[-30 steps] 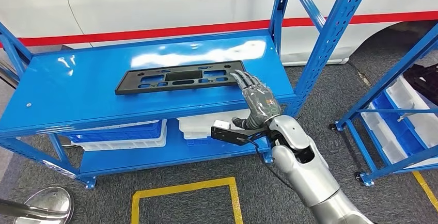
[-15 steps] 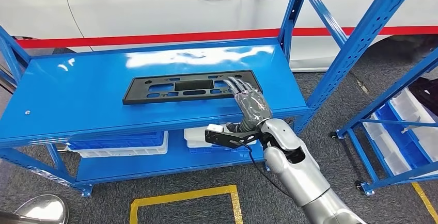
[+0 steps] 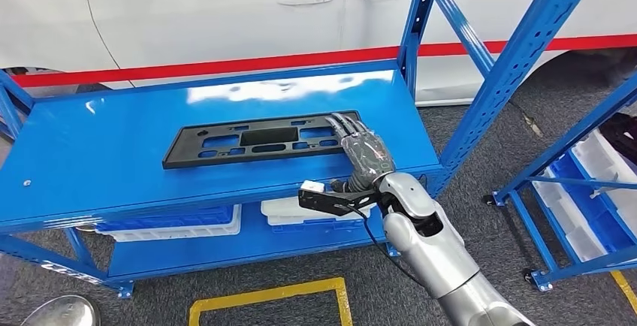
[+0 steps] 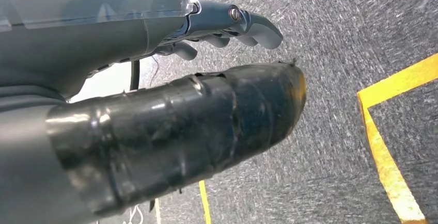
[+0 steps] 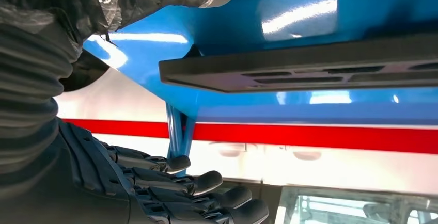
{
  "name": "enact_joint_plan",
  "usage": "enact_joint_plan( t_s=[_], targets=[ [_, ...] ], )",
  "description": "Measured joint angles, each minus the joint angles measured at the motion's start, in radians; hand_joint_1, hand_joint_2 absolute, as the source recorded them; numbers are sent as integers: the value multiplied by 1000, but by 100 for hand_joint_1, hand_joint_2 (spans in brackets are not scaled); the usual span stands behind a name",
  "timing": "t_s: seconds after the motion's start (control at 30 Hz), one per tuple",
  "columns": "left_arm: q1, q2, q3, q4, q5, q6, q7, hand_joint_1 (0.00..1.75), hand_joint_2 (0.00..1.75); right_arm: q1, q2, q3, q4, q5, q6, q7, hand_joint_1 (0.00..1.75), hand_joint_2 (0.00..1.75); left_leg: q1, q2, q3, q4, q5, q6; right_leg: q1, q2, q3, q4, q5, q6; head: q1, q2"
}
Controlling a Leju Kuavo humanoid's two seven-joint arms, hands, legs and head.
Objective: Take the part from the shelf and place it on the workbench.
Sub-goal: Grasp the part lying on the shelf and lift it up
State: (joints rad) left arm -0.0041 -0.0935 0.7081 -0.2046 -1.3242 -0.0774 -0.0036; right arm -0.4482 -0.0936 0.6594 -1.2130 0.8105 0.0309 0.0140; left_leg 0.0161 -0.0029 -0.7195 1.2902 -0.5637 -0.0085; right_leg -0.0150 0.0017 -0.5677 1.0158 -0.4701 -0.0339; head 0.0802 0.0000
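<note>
- Black moulded plastic forms the part [image 3: 261,140], a long flat plate with several rectangular cut-outs, much like a licence-plate bracket. It lies flat on the top deck of the blue steel shelf [image 3: 113,161], lengthwise across it and near the middle.
- Handling estimate: light, thin and fairly stiff, with some flex likely along its length. The glossy deck gives little friction, so the part may slide when pushed rather than lift.
- Grasp point: the end nearest the right hand [image 3: 360,152] suits best, fingers on the upper face and thumb under the edge. The right wrist view shows the part [image 5: 310,69] edge-on against the deck, so the thumb has little gap to enter; drawing the end past the deck edge first may help.
- Right hand state: fingers extended and held above the near end of the part, thumb above deck level. No closed grip is visible; the part is not yet lifted.
- Left hand [image 4: 227,25] state: fingers loosely curled, holding nothing, hanging above grey carpet floor [image 4: 361,22] with yellow floor tape [image 4: 385,146].
- Obstructions: a blue upright post [image 3: 413,18] and a diagonal brace [image 3: 518,63] stand close to the right arm's path; lift clear before swinging.
- Surroundings: white and blue bins [image 3: 180,221] sit on the lower deck, a white car [image 3: 225,10] with a red stripe stands behind, and a second rack [image 3: 578,153] stands to the right.
</note>
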Motion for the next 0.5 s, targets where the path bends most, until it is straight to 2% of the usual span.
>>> enact_joint_plan(
  t_s=[0.03,0.1,0.13,0.17,0.2,0.3,0.33,0.37,0.43,0.47,0.5],
  targets=[
    [1,0,0,0,-1,0,0,0,0,0,2,0,7,4,-1,0,0,175,3,0,1,-21,31,-3,-1,1,7,2,-6,2,0,0],
    [2,0,0,0,-4,0,-2,0,0,-2,10,0,22,11,-3,1,0,175,9,0,45,-139,109,-6,-5,3,20,8,-23,10,0,0],
    [1,0,0,0,-6,0,-2,0,0,-5,13,0,30,15,-4,2,0,175,8,-1,70,-197,131,-6,-4,4,24,13,-31,17,-1,0],
    [0,0,0,1,-6,0,-4,0,0,-7,16,1,37,18,-6,2,0,175,7,-2,86,-233,139,-2,-3,5,25,15,-37,24,-2,0],
    [-1,0,0,1,-6,0,-4,0,0,-9,19,1,45,21,-8,3,0,175,5,-3,93,-247,133,2,-1,5,24,16,-40,30,-3,0],
    [-3,0,-1,2,-7,0,-6,0,0,-14,26,3,69,31,-16,3,0,175,4,-3,101,-257,124,20,-1,4,26,18,-49,43,-4,0],
    [-2,0,-1,2,-7,0,-7,0,0,-17,28,3,76,35,-19,3,0,175,5,-3,106,-261,122,27,-2,4,18,39,-61,47,-4,0],
    [-2,-1,-1,2,-7,0,-7,0,0,-20,29,4,84,39,-22,5,0,175,7,-2,112,-264,120,33,-2,3,-2,79,-80,50,-4,0],
    [-2,-1,0,2,-7,-1,-8,0,0,-25,31,6,106,45,-26,11,0,175,6,-1,119,-265,113,43,-1,1,-78,212,-127,53,-4,0],
    [-3,-1,0,2,-7,-1,-9,0,0,-25,32,7,117,47,-27,13,0,175,5,-2,122,-265,109,45,-1,1,-118,273,-139,53,-4,0],
    [-3,-1,0,2,-7,-1,-9,0,0,-23,33,8,128,48,-27,15,0,175,3,-3,127,-265,105,47,-1,1,-146,303,-133,52,-4,0]
  ],
)
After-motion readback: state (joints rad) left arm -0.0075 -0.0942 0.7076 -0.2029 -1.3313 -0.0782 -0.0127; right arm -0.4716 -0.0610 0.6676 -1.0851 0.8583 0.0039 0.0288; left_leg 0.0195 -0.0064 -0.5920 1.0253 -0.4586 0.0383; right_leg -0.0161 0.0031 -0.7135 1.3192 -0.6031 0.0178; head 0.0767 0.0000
